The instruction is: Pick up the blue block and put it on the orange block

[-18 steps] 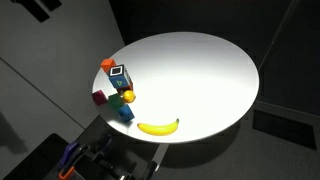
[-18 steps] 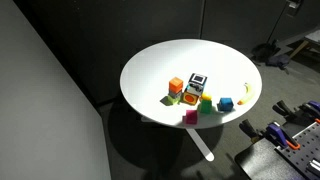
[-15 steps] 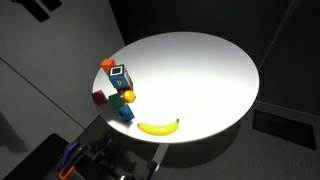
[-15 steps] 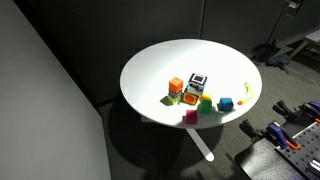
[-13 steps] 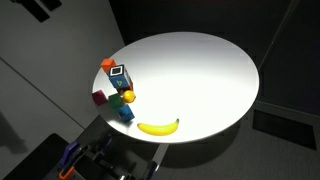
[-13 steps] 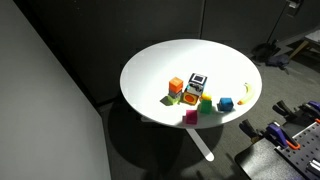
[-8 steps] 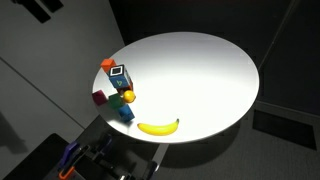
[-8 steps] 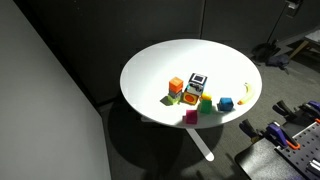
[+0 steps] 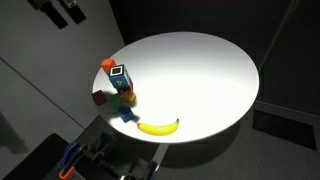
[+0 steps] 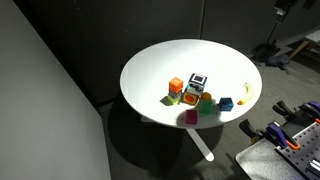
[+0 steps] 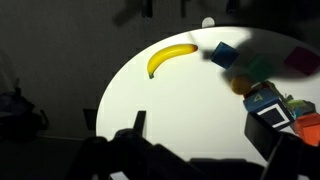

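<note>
The blue block (image 9: 125, 113) sits near the table's edge, between the banana and a magenta block; it also shows in the other exterior view (image 10: 226, 103) and the wrist view (image 11: 222, 54). The orange block (image 9: 107, 66) stands at the rim beside a dark labelled block (image 9: 119, 76), and shows in an exterior view (image 10: 176, 85). In the wrist view much of it shows at the far right (image 11: 311, 125). My gripper (image 11: 205, 150) is open and empty, high above and off the table; part of the arm shows at the top of an exterior view (image 9: 65, 10).
A banana (image 9: 158, 126) lies near the round white table's (image 9: 200, 70) edge. An orange ball (image 9: 127, 96), a magenta block (image 9: 100, 97) and green blocks (image 10: 205, 103) crowd round the blue block. Dark floor and clutter surround the table.
The arm has shifted at the top of both exterior views, and its shadow now falls over the blocks near the table edge. The blocks have not moved.
</note>
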